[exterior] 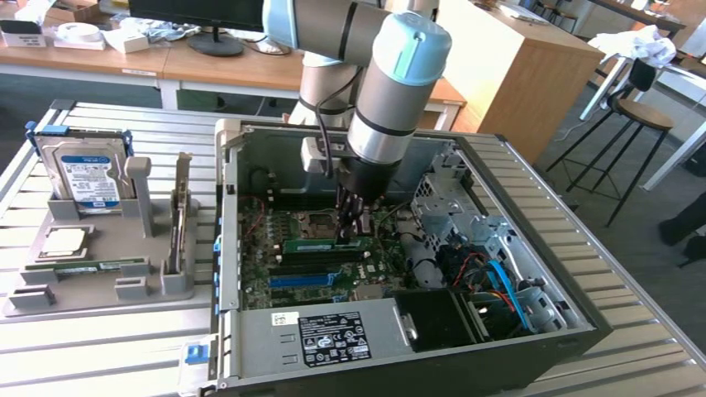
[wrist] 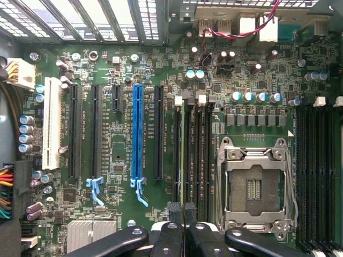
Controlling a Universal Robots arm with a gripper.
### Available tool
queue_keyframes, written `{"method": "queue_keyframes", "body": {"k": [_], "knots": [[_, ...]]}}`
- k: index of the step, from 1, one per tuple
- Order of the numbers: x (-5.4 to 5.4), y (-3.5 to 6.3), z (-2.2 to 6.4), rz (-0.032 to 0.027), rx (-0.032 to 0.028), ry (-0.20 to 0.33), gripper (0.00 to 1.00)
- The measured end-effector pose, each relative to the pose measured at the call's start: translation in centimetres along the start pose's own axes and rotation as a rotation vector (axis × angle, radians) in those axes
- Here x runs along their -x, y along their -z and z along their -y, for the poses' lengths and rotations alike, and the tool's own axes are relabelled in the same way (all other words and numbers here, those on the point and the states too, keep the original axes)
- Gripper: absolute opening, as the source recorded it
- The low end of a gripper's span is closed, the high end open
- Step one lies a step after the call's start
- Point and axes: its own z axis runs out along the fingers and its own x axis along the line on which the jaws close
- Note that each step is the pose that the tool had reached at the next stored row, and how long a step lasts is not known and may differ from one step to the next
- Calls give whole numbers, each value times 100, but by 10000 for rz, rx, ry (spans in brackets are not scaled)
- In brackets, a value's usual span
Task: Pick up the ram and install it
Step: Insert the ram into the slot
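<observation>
I see the gripper (exterior: 352, 233) deep inside the computer case (exterior: 464, 331), directly above the board. Its jaws are pressed almost together, and as far as I can judge they pinch the ram (exterior: 322, 245) by its upper edge. The ram hangs just under the fingertips (wrist: 174, 210), so it lies below the jaws and not to a side. Its long axis runs across the exterior view, parallel to the dark memory slots (wrist: 196, 155) beside the empty processor socket (wrist: 254, 187). I cannot tell if it already sits in a slot. A second stick (exterior: 99, 266) stands on edge in the holders of the grey tray (exterior: 111, 302), well apart.
</observation>
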Motion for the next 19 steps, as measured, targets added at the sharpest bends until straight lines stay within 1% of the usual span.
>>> {"method": "queue_keyframes", "body": {"k": [3,4,10,19], "knots": [[0,1,0,-46,6,-4,11],[0,1,0,-49,6,-3,11],[0,0,0,-53,6,-3,11],[-1,-40,2,-52,5,-5,11]]}}
